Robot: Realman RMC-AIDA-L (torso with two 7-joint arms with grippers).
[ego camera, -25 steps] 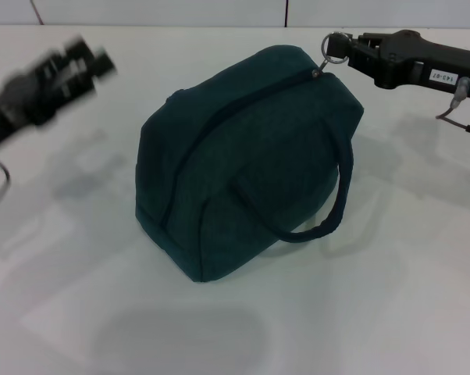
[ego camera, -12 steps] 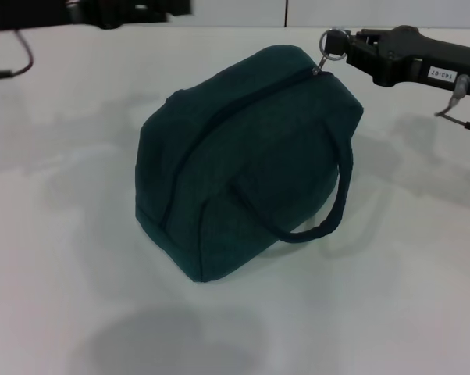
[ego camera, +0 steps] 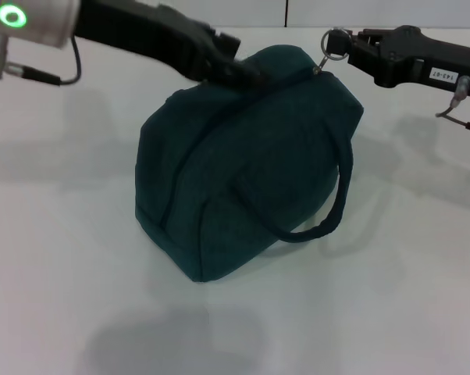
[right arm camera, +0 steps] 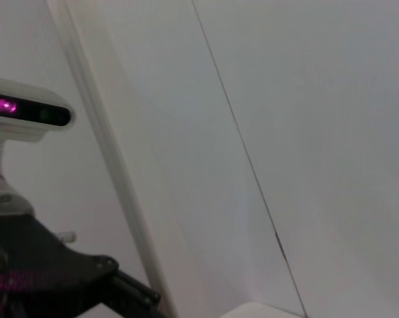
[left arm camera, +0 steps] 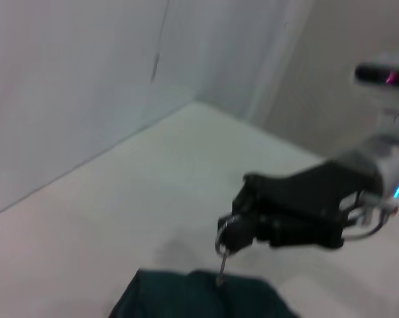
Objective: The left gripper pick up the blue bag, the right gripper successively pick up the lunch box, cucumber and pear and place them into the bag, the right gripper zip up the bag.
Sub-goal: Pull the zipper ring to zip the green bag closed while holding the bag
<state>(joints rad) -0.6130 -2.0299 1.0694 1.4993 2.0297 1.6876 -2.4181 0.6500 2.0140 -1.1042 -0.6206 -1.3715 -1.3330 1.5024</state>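
The blue bag [ego camera: 243, 164] stands mid-table, its zipper line closed along the top. My right gripper [ego camera: 346, 45] hovers at the bag's far right top corner, shut on the metal ring zipper pull [ego camera: 332, 44]. The left wrist view shows that same right gripper [left arm camera: 227, 232] pinching the ring [left arm camera: 221, 246] above the bag's top [left arm camera: 199, 298]. My left gripper [ego camera: 239, 66] reaches in from the upper left and is still moving, open, above the bag's far top edge. The lunch box, cucumber and pear are out of view.
One loop handle [ego camera: 332, 207] hangs off the bag's right side. The bare white table [ego camera: 391, 297] spreads out around the bag. A wall runs along the table's far edge. In the right wrist view my left arm with its wrist camera [right arm camera: 24, 109] shows before a pale wall.
My left arm swung from the table's left side and in over the bag's far top edge. The right gripper, the ring and the bag stayed put.
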